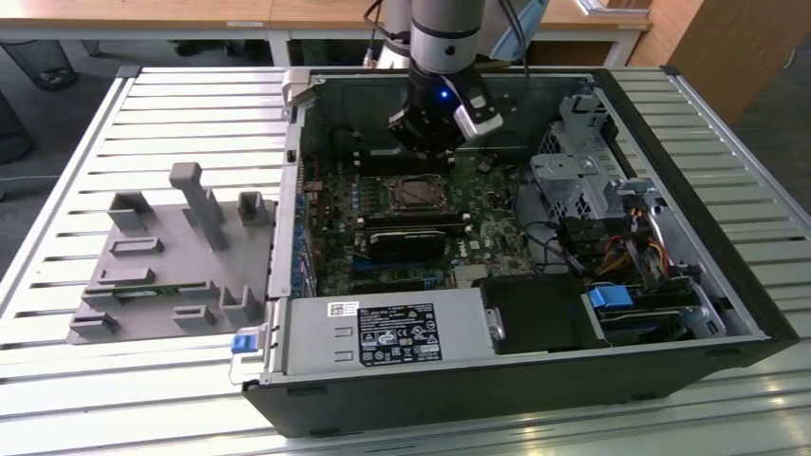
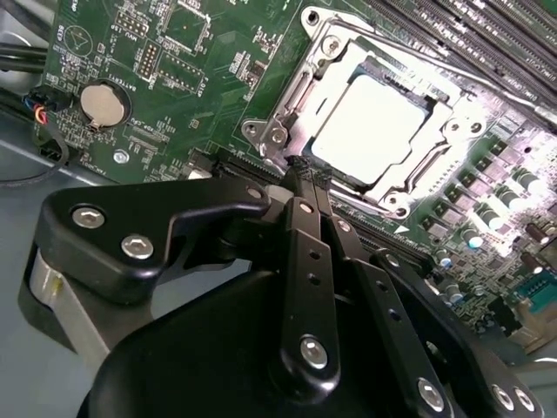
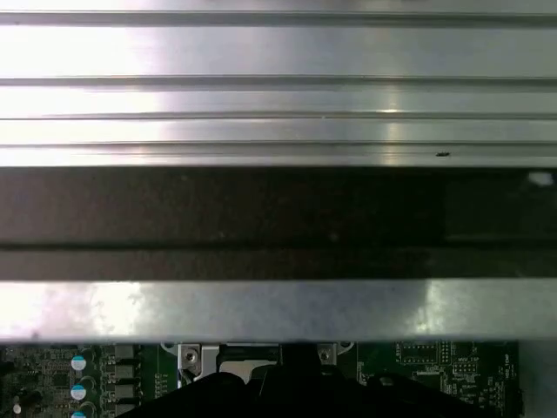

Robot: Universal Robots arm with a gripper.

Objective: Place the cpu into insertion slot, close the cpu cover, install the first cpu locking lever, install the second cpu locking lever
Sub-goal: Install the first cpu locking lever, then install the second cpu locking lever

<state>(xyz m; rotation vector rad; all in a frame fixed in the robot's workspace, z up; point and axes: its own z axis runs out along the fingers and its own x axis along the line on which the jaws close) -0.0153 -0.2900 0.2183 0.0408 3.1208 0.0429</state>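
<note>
Tool (image 2: 306, 167) fingers pressed together, nothing gripped, tips at corner of cpu cover (image 2: 287, 109), which lies shut over cpu (image 2: 370, 131). Coin cell (image 2: 104, 103) nearby on green board; black memory slots (image 2: 487, 43) flank the far side of the socket.

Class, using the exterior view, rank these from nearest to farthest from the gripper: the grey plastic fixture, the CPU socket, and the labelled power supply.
1. The insertion slot, just below the gripper in the picture, on the green board.
2. The power supply, at the case's near edge.
3. The grey fixture, outside the case at the exterior view's left.
</note>
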